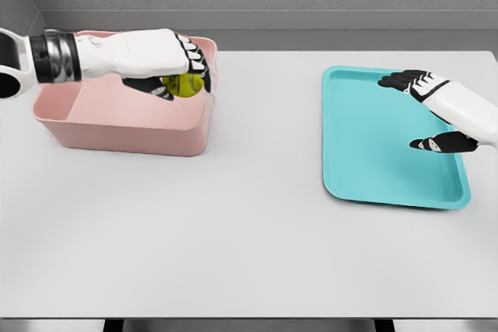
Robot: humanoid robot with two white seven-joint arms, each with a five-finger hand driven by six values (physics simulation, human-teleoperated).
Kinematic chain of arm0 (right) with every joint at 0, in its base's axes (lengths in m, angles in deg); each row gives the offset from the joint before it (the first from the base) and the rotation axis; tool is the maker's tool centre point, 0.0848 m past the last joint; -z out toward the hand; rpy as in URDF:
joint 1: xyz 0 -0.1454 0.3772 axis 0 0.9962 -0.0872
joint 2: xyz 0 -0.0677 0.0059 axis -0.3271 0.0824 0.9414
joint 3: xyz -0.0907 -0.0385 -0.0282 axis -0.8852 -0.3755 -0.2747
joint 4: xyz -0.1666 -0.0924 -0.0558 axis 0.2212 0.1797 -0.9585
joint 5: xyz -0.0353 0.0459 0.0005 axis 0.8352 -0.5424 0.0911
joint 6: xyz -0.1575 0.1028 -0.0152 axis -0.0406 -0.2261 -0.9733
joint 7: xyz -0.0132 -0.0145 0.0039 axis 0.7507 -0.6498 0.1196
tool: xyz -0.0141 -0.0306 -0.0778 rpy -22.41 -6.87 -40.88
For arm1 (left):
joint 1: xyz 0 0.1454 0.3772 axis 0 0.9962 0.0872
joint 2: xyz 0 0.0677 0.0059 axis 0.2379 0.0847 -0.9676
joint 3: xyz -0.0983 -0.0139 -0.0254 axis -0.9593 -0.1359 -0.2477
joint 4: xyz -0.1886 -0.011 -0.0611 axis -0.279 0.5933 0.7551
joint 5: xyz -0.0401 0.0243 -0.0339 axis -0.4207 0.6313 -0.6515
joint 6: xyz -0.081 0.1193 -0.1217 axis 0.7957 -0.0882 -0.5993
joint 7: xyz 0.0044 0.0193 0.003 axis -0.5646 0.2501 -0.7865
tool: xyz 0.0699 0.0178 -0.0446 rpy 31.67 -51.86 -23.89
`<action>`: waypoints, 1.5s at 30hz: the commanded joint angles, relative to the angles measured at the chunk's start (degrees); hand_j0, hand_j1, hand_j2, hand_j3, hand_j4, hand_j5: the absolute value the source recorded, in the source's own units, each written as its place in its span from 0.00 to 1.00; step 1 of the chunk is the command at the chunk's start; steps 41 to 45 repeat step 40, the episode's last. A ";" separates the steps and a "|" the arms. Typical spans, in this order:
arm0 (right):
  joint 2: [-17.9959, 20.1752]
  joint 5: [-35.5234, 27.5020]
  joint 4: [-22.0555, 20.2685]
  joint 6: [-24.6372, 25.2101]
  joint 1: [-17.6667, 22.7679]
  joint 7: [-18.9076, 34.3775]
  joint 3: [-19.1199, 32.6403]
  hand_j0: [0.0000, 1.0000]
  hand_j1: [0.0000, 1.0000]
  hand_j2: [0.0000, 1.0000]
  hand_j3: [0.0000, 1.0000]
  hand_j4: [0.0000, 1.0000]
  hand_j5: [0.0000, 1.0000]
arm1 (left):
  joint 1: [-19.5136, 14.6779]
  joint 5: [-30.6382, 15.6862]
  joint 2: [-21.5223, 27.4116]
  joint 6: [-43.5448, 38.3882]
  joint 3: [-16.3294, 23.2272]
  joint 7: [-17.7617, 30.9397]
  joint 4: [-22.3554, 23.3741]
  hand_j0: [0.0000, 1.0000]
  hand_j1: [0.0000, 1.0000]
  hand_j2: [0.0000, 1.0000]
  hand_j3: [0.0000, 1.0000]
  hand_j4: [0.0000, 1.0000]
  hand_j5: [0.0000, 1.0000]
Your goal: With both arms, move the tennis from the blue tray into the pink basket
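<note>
left hand [167, 64] is over the pink basket [117, 126] now, fingers curled around the yellow-green tennis ball [187, 85], which sits under the palm and just inside the basket's far right corner. close call here: the ball hangs right by the rim on the fingertip side, so if the fingers let go from this spot it could clip that wall and bounce out onto the white table [249, 254]. it would be safer released further toward the wrist, over the middle of the basket.

right hand [440, 106] hovers above the teal-blue tray [389, 192], fingers spread and relaxed, holding nothing. no ball shows on the tray beneath it.

hard to read: most of the ball is covered by the left hand's dark fingers, so how firm the grip is can't be judged. whether the ball is above rim height or already down inside is unclear too. the right forearm is cut off at the frame edge.
</note>
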 commanded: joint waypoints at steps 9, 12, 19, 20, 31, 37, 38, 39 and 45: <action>-0.02 -0.51 0.17 0.17 0.26 -0.03 0.54 1.00 1.00 1.00 1.00 1.00 1.00 | -0.09 -0.92 0.03 -0.14 -1.23 -0.31 10.76 0.72 0.72 0.72 0.72 0.72 0.72; -0.01 -0.42 0.26 0.17 0.26 -0.03 0.71 1.00 1.00 1.00 1.00 1.00 1.00 | 0.00 -1.45 -0.06 -0.14 -1.32 -0.67 11.29 1.00 1.00 1.00 1.00 1.00 1.00; -0.02 -0.42 0.26 0.17 0.79 -0.03 0.71 1.00 1.00 1.00 1.00 1.00 1.00 | 0.18 -1.71 0.91 -0.14 -1.41 -0.58 10.50 1.00 1.00 1.00 1.00 1.00 1.00; -0.02 -0.51 0.17 0.17 0.79 -0.03 0.80 1.00 1.00 1.00 1.00 1.00 1.00 | 0.26 -1.71 1.61 -0.14 -1.41 -0.58 9.88 1.00 1.00 1.00 1.00 1.00 1.00; -0.02 -0.51 0.17 0.17 0.79 -0.03 0.80 1.00 1.00 1.00 1.00 1.00 1.00 | 1.67 -4.09 8.64 -0.14 -1.85 -0.58 7.33 1.00 1.00 1.00 1.00 1.00 1.00; -0.02 -0.51 0.26 0.17 1.05 -0.03 1.24 1.00 1.00 1.00 1.00 1.00 1.00 | 3.96 -3.65 9.43 -0.14 -1.76 -0.58 7.16 1.00 1.00 1.00 1.00 1.00 1.00; -0.02 -0.51 0.26 0.17 1.05 -0.03 1.24 1.00 1.00 1.00 1.00 1.00 1.00 | 3.96 -3.73 9.52 -0.14 -1.76 -0.58 7.07 1.00 1.00 1.00 1.00 1.00 1.00; -0.02 -0.51 0.17 0.17 1.05 -0.03 1.24 1.00 1.00 1.00 1.00 1.00 1.00 | 3.96 -3.73 9.96 -0.14 -1.76 -0.58 6.98 1.00 1.00 1.00 1.00 1.00 1.00; -0.02 -0.51 0.17 0.17 1.05 -0.03 1.24 1.00 1.00 1.00 1.00 1.00 1.00 | 3.96 -3.82 10.31 -0.14 -1.76 -0.58 6.72 1.00 1.00 1.00 1.00 1.00 1.00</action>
